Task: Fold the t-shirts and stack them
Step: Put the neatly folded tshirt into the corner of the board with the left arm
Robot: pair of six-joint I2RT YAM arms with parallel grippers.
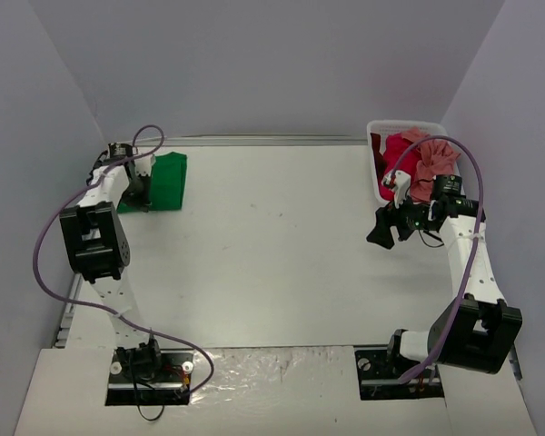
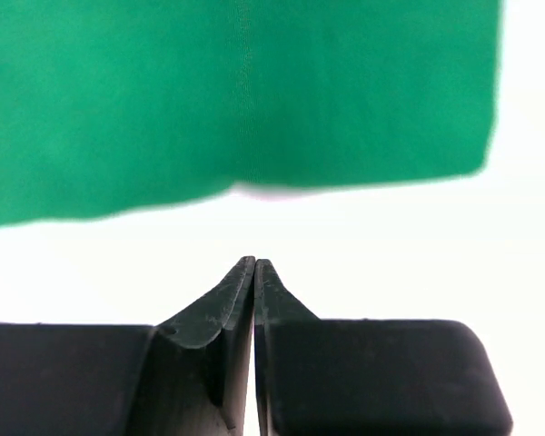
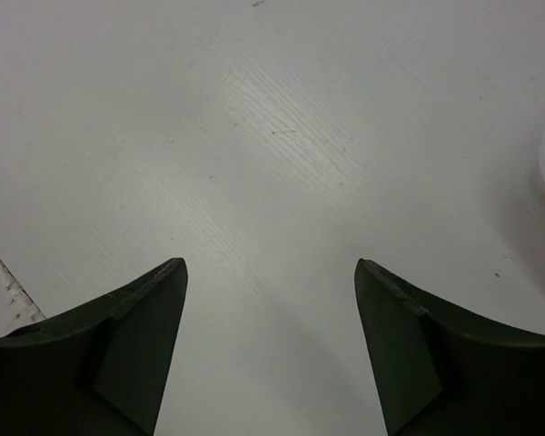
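Tools empty: left tool [image 2: 254, 262] pinched together, right tool [image 3: 270, 264] spread wide.

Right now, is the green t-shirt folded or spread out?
Folded. The green t-shirt lies as a compact, straight-edged rectangle on the table, with no sleeves showing.

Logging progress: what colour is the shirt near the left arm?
Bright green shirt; clearest in left wrist view.

We list one white table [image 1: 272, 245], matte and faintly grained. At 10 o'clock, near its far edge: a green t-shirt [image 1: 170, 180], folded flat into a rectangle. At 2 o'clock: a white basket [image 1: 405, 124]. At 7 and 5 o'clock: the left arm base [image 1: 145, 363] and the right arm base [image 1: 395, 363].
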